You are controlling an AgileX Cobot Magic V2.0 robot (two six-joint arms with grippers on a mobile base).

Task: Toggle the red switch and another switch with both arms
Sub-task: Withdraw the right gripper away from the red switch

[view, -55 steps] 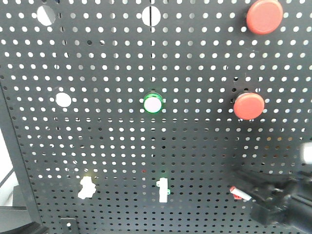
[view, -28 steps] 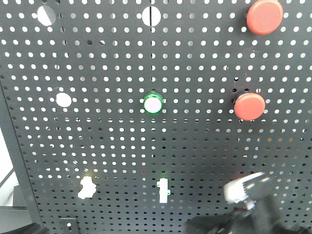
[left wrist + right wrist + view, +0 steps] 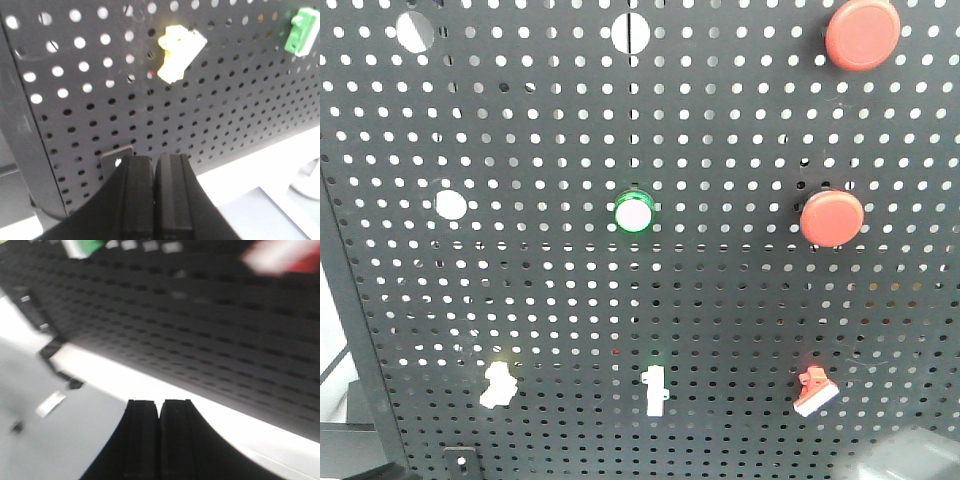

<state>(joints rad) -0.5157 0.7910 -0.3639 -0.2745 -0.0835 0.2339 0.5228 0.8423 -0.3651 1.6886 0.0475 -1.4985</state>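
Exterior front-facing view: red switch (image 3: 813, 392) low right on black pegboard (image 3: 520, 280), white tip angled down-right. Small rigid lever, likely light, snappy; nudge at white tip, no grip needed. Right claw (image 3: 160, 405) pressed closed, holding nothing, below switch, clearly apart. Left claw (image 3: 154, 162) likewise closed, empty, beneath yellow switch (image 3: 180, 52).
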